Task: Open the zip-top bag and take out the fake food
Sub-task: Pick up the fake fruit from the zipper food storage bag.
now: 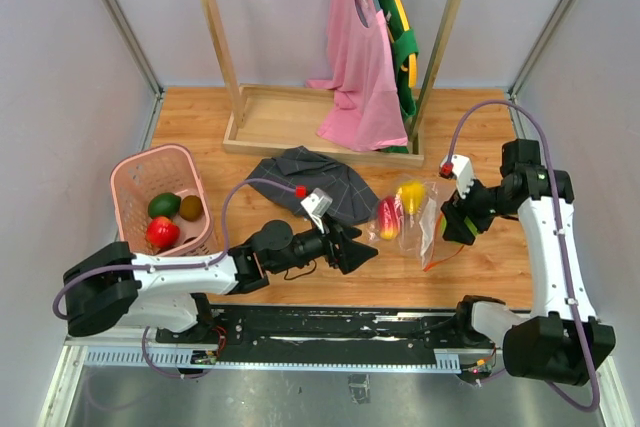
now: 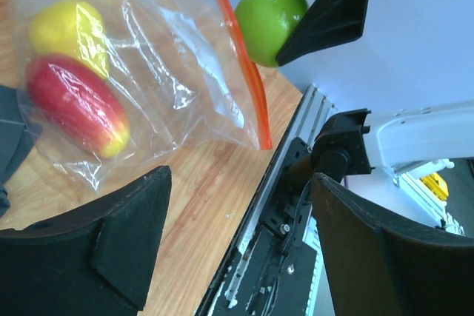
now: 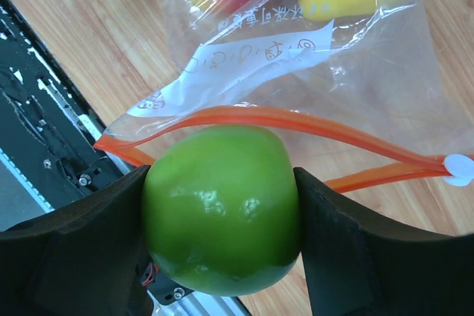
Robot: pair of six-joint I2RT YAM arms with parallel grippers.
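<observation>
Removal is under way. Centre of the top view: the left gripper [image 1: 365,247] gapes wide, empty. To its right, the open zip-top bag [image 2: 185,86] holds a red-yellow mango [image 2: 74,112] and a yellow fruit [image 2: 67,31]. Far right, the right gripper [image 1: 458,222] clamps a lime green fruit [image 3: 222,209]; next it likely needs passing to the left gripper.

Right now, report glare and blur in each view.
Top external: even light, sharp, no harsh shadows. Left wrist: white glare streaks on the zip-top bag; the left gripper's fingers dark, nearly featureless. Right wrist: small highlights on the lime-green fruit, otherwise crisp.
</observation>
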